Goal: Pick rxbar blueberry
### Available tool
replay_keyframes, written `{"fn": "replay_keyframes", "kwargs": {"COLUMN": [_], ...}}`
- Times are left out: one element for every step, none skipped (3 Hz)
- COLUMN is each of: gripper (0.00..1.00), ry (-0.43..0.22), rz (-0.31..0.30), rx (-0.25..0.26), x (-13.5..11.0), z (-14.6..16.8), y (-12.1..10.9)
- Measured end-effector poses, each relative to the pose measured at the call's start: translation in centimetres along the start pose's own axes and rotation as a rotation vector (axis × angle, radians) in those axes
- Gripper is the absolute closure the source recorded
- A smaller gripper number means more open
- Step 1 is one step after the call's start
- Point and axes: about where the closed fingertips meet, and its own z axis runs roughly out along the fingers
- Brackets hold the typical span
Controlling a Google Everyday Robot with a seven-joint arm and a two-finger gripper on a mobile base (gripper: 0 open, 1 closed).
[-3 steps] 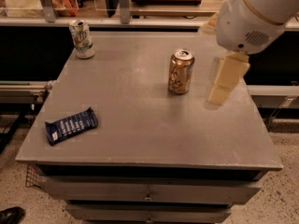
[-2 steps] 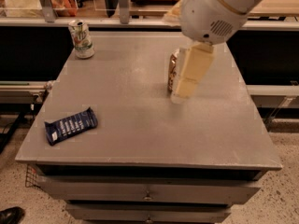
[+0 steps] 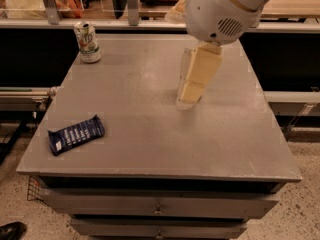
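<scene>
The rxbar blueberry [image 3: 76,134], a flat dark-blue wrapper with white lettering, lies near the front left corner of the grey table [image 3: 165,144]. My gripper [image 3: 189,97] hangs from the white arm over the table's middle, well to the right of the bar and farther back, pointing down and leftward. It holds nothing that I can see. The gold-brown can is hidden behind the gripper.
A white-green can [image 3: 87,42] stands at the back left corner. Drawers [image 3: 157,211] sit under the table front. A counter with railings runs behind the table. A dark shoe [image 3: 10,230] is on the floor at the bottom left.
My arm and gripper have swung left from the table's right side to its middle, passing in front of the gold-brown can and hiding it. The bar and the cans have not moved.
</scene>
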Motion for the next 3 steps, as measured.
{"fn": "replay_keyframes", "kwargs": {"gripper": [0.0, 0.0, 0.0], "ry": [-0.04, -0.073, -0.075], "rz": [-0.003, -0.021, -0.009], "rx": [-0.044, -0.131, -0.203], "x": [-1.2, -3.7, -5.8], "z": [3.5, 9.2, 13.2], "y": [0.8, 1.7, 2.9]}}
